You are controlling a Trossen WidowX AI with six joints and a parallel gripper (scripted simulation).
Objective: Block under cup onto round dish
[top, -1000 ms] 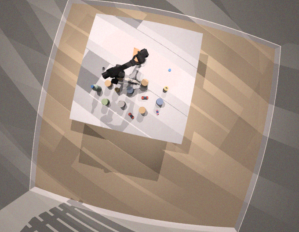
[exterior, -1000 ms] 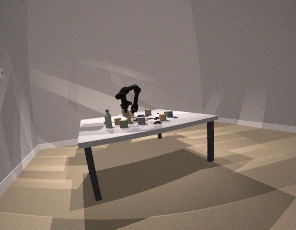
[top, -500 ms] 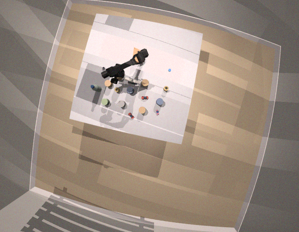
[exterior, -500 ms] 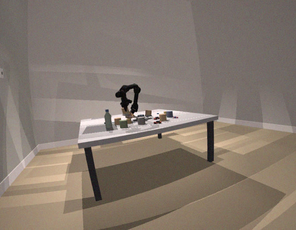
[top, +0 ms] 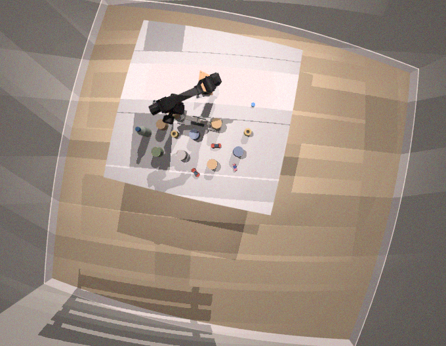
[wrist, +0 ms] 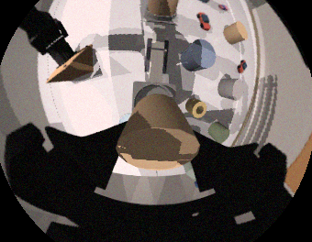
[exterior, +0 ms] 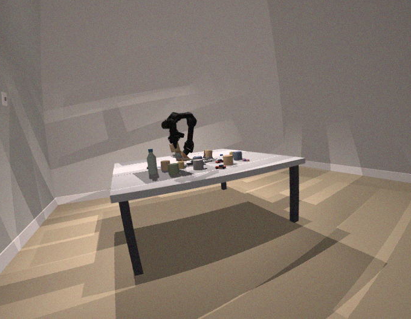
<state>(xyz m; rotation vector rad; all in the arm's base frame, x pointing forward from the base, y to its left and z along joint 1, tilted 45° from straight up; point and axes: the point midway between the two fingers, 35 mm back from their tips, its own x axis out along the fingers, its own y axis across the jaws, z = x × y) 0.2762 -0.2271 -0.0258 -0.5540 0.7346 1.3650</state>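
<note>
My gripper (exterior: pixel 174 147) (wrist: pixel 156 126) is shut on one tan cup (exterior: pixel 172 147) (wrist: pixel 157 121) and holds it raised above the near end of the balance (top: pixel 192 119) (wrist: pixel 158 68). The other tan cup (top: pixel 216 124) (exterior: pixel 208 153) (wrist: pixel 163 1) stands on the balance's far end. The near pan (wrist: pixel 138 91) shows partly behind the held cup. I cannot make out the block for certain; a small greenish patch shows under the held cup in the exterior view. A pale blue edge, perhaps the round dish (wrist: pixel 126 118), shows beside the held cup, mostly hidden.
A blue cylinder (top: pixel 194 134) (wrist: pixel 197 56) and a yellow ring-topped piece (top: pixel 174 134) (wrist: pixel 196 107) stand close beside the balance. A tan cylinder (top: pixel 161 124), a green cylinder (top: pixel 157 151) and a bottle (top: pixel 143 130) (exterior: pixel 152 162) stand nearby. An orange-brown wedge (wrist: pixel 79 68) lies by the arm's base.
</note>
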